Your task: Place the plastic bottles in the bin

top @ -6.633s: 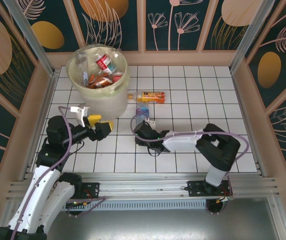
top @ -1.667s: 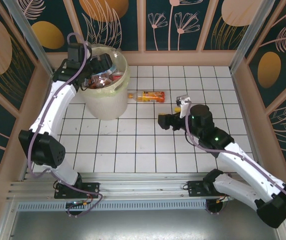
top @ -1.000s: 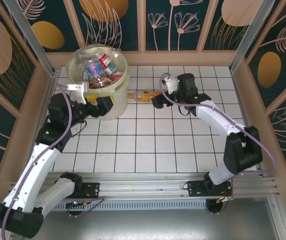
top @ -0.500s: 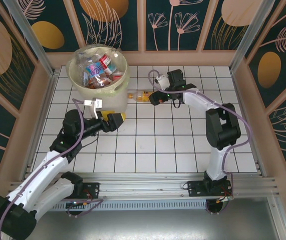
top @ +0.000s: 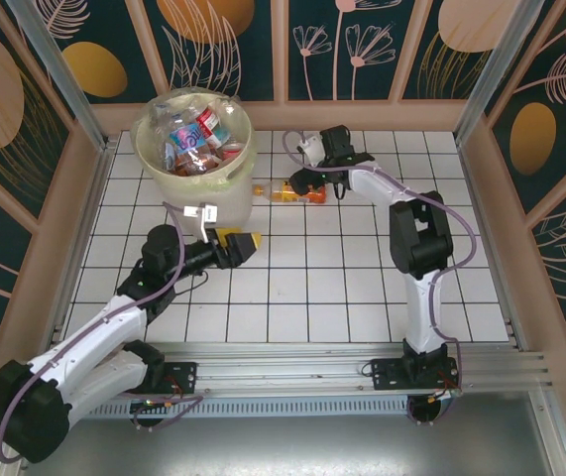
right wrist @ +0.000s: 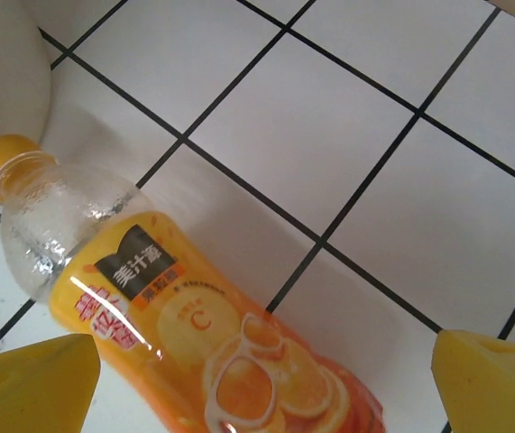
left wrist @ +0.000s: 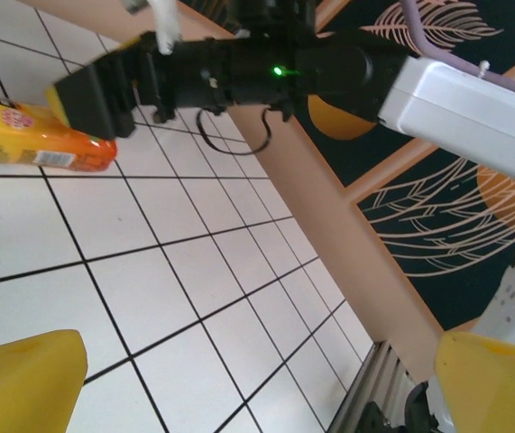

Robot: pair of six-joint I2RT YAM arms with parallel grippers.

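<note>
Right gripper: jaws apart, poised over orange bottle | bottle lies on tiles, upper centre, just right of bin | left gripper: jaws apart, empty | risk: off-centre closing on the smooth round body could roll or squirt bottle away.

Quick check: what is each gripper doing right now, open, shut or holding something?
Left gripper: open, empty.
Right gripper: open, fingers either side of the orange-label bottle lying on the tiles, not gripping it.
</note>
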